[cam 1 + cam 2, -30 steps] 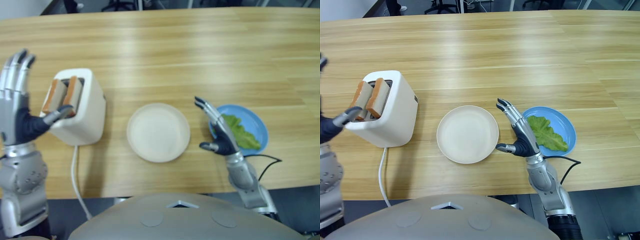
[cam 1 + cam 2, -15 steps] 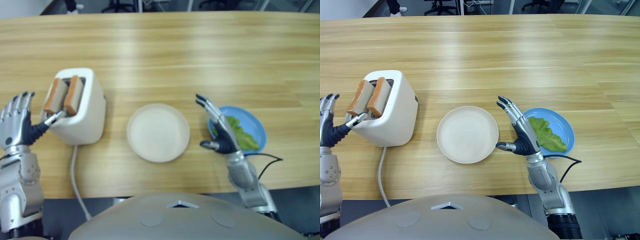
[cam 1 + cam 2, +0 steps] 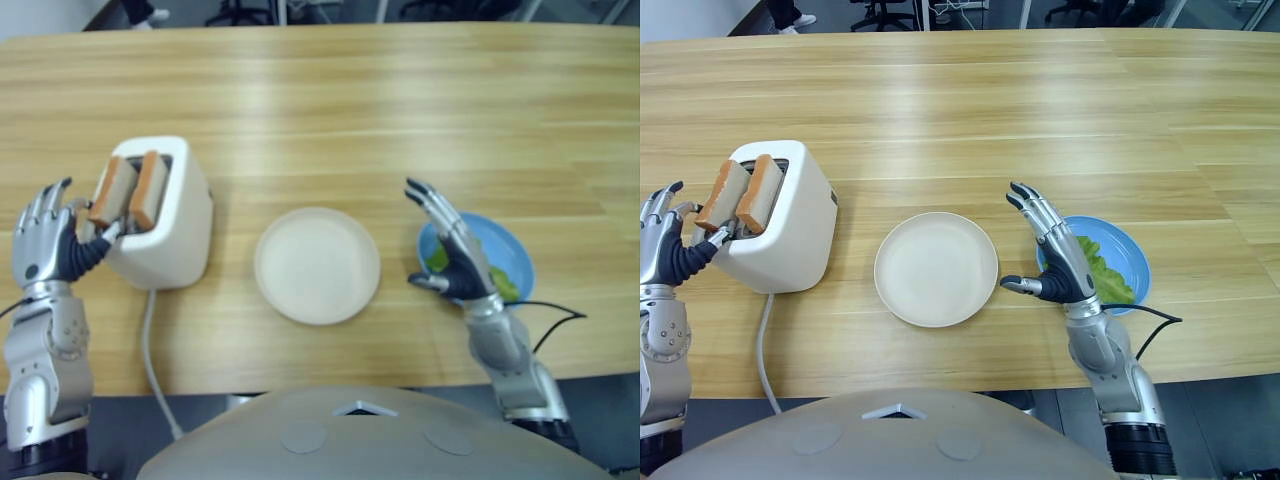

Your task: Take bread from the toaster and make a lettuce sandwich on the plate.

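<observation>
A white toaster [image 3: 165, 225] stands at the left of the table with two slices of bread [image 3: 132, 188] sticking up from its slots. My left hand [image 3: 48, 245] is open just left of the toaster, its thumb close to the nearer slice. A cream plate [image 3: 316, 264] lies bare in the middle. At the right a blue plate [image 3: 1130, 256] holds a lettuce leaf [image 3: 1108, 276]. My right hand [image 3: 1058, 262] is open, raised over the blue plate's left edge and covering part of the leaf.
The toaster's white cord [image 3: 150, 350] runs down to the table's front edge. A black cable [image 3: 1145, 315] lies by the blue plate near my right forearm. The wide far half of the wooden table [image 3: 350, 100] is bare.
My left hand dropped from high beside the toaster, then closed in toward the bread. My right hand shifted right, over the blue plate's edge. Bread and plates stayed put.
</observation>
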### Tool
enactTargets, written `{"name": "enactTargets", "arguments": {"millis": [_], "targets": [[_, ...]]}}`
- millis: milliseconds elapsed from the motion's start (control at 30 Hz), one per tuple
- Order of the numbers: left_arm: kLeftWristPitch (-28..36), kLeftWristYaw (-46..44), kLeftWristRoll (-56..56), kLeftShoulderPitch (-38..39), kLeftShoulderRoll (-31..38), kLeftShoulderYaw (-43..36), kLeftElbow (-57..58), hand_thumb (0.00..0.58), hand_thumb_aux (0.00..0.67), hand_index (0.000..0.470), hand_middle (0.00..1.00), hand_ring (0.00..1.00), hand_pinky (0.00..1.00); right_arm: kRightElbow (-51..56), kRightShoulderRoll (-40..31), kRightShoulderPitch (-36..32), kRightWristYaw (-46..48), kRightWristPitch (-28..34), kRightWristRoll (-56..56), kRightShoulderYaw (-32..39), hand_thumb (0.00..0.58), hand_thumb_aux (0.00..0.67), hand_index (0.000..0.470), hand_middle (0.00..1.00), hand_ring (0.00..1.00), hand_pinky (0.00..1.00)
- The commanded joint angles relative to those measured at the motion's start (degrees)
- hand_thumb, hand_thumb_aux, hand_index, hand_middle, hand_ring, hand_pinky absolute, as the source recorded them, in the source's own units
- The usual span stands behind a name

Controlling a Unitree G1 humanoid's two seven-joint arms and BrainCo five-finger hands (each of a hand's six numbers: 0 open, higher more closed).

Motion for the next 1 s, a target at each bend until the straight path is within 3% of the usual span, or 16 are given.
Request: {"name": "enactTargets", "arguments": {"millis": [33, 167, 333, 400, 433, 733, 1000], "targets": [[0.05, 0.51, -2.16, -0.49, 0.80, -0.04, 0.46, 0.580, 0.670, 0.460, 0.00, 0.00, 0.00, -0.23, -2.84, -0.72, -0.51, 4.62, -4.56, -3.51, 0.000, 0.000, 0.000, 0.00, 0.00, 0.00], [-0.81, 0.69, -4.87, -0.81, 0.53, -0.33, 0.82, 0.580, 0.670, 0.460, 0.00, 0.00, 0.00, 0.22, -5.85, -1.64, -0.72, 9.11, -7.82, -5.76, 0.000, 0.000, 0.000, 0.00, 0.00, 0.00], [-4.11, 2.81, -14.52, -2.05, -1.88, 2.32, -1.17, 0.580, 0.670, 0.460, 0.00, 0.00, 0.00, 1.27, -13.11, -1.47, -2.06, 18.54, -20.81, -8.53, 0.000, 0.000, 0.000, 0.00, 0.00, 0.00], [-5.57, 3.59, -19.16, -3.21, -2.64, 4.20, -2.53, 0.580, 0.670, 0.460, 0.70, 0.70, 0.70, 1.90, -16.54, -0.76, -1.35, 22.66, -25.49, -8.93, 0.000, 0.000, 0.000, 0.00, 0.00, 0.00], [-6.37, 4.22, -20.20, -3.73, -2.47, 5.20, -3.46, 0.580, 0.670, 0.460, 0.99, 0.99, 0.99, 2.33, -17.98, -0.44, -1.41, 24.21, -26.79, -9.11, 0.000, 0.000, 0.000, 0.00, 0.00, 0.00], [-10.87, 4.60, -30.48, -12.66, -1.38, 10.40, -16.01, 0.580, 0.670, 0.460, 1.00, 1.00, 1.00, 8.68, -25.96, 1.32, 1.98, 32.30, -31.56, -5.14, 0.000, 0.000, 0.000, 0.00, 0.00, 0.00], [-2.96, -4.33, -35.25, -22.69, -3.96, -7.62, -26.81, 0.580, 0.670, 0.460, 1.00, 1.00, 1.00, 20.00, -27.02, -2.48, 1.55, 32.72, -32.02, 4.86, 0.000, 0.000, 0.000, 0.00, 0.00, 0.00]]}}
